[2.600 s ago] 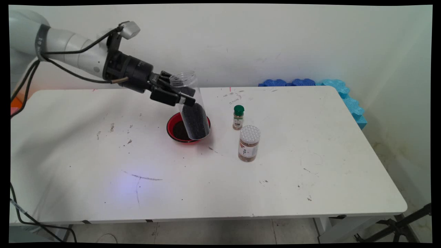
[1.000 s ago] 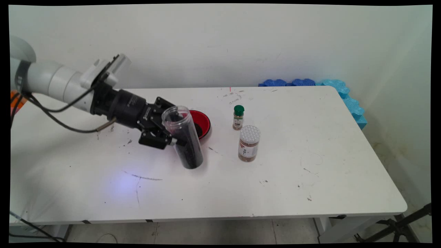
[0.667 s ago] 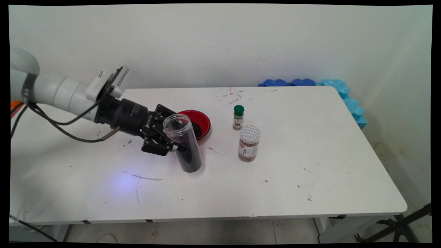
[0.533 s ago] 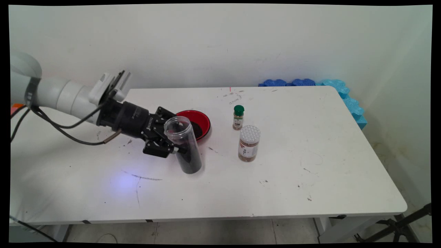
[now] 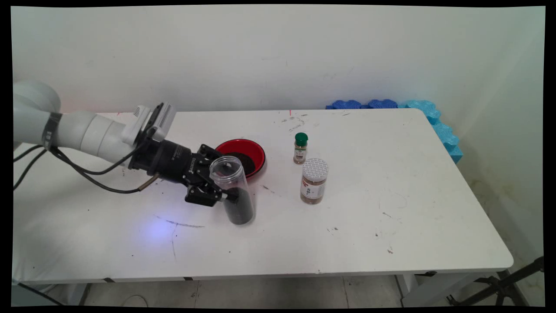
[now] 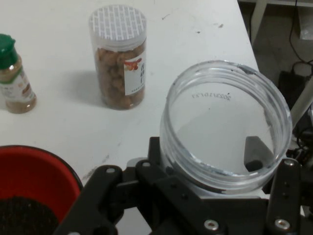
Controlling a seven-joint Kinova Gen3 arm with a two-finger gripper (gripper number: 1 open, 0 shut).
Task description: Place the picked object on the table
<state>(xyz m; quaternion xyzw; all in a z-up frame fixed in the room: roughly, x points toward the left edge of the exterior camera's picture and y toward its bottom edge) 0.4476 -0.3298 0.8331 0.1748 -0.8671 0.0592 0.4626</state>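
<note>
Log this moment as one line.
end effector: shut on jar | jar: open, tilted, near table | bowl: behind

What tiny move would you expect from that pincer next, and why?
Probably it opens and lets go. The pincer is shut on the clear jar, which is about half full of dark grains and open on top. The jar's base seems to rest on the table, nearly upright, just in front of the red bowl. Opening slowly should keep it from tipping.
</note>
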